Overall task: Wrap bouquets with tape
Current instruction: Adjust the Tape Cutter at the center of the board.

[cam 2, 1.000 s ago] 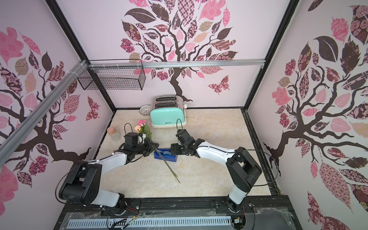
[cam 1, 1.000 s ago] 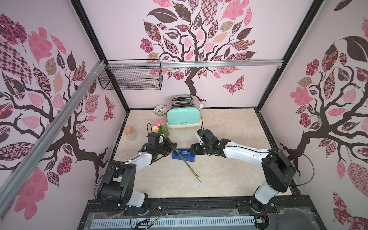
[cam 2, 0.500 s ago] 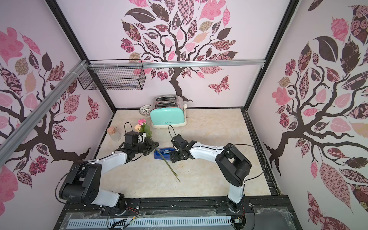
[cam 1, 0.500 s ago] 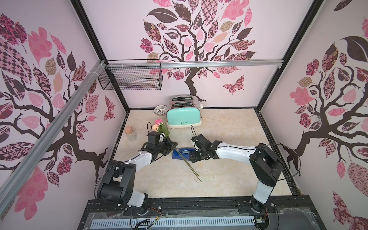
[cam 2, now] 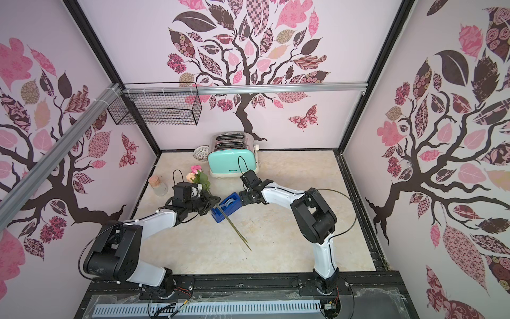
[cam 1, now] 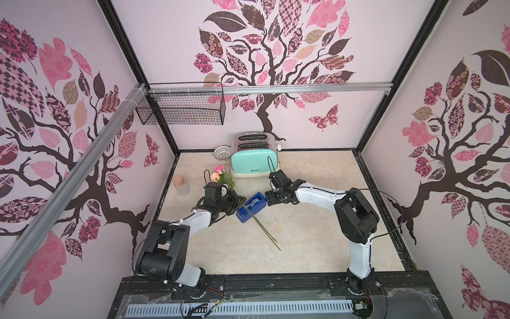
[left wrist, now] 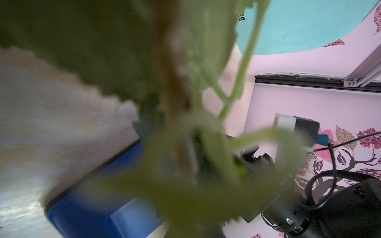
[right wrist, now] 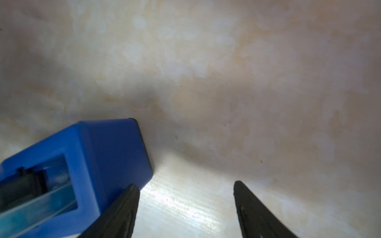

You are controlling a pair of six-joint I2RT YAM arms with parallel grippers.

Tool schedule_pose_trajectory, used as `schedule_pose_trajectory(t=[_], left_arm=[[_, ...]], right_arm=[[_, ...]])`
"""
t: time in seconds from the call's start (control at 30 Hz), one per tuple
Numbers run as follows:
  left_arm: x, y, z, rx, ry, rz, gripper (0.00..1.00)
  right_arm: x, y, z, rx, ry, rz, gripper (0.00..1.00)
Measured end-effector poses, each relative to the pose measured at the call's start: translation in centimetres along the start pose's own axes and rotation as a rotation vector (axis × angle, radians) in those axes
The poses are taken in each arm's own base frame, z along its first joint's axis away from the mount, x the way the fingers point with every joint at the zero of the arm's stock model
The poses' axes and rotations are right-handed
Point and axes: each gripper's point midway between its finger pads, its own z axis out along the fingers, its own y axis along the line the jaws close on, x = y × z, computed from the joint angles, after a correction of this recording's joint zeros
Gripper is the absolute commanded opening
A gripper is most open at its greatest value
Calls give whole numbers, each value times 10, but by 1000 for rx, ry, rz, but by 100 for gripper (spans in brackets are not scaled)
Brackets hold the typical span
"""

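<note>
Now we hold the bouquet (cam 1: 222,173) in our left claw (cam 1: 236,201). That claw is squeezed tight on the green stems (cam 1: 262,229), just under the leaves. The pink and peach roses sit up near the mint toaster (cam 1: 252,164). The long stems lie right across the blue tape holder (cam 1: 249,211) and slope down to the table (cam 1: 317,234). In the left wrist view the leaves are so close that they hide the claw itself.

Our right claw (right wrist: 184,185) is wide open and has nothing in it. It sits low, just beside the end of the tape holder where the tape roll (cam 2: 229,202) is. One finger (right wrist: 123,208) is right by the blue corner. We cannot tell if it touches.

We think the job now is to get hold of the tape. To do it well, we should bring the right claw over the holder slowly and find the loose end of the tape. We cannot see that end from here, so we must look before we pinch. The holder looks small and light, so a bump could push it away or knock the stems off. We should hold the left claw very quiet so the stems do not slip, and pull the tape out straight and gently.
</note>
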Motion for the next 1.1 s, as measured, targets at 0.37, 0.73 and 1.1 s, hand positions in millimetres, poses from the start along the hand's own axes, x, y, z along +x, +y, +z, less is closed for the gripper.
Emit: schedule_pose_trajectory(t=[0.37, 0.73, 1.1], left_arm=[[-3, 7, 1, -26, -14, -2, 0], [-3, 9, 1, -33, -17, -5, 0], [-5, 14, -1, -70, -27, 10, 0]], right_arm=[[7, 9, -16, -25, 74, 421, 73], [-47, 64, -45, -116, 61, 801, 74], [-35, 94, -15, -87, 174, 880, 75]])
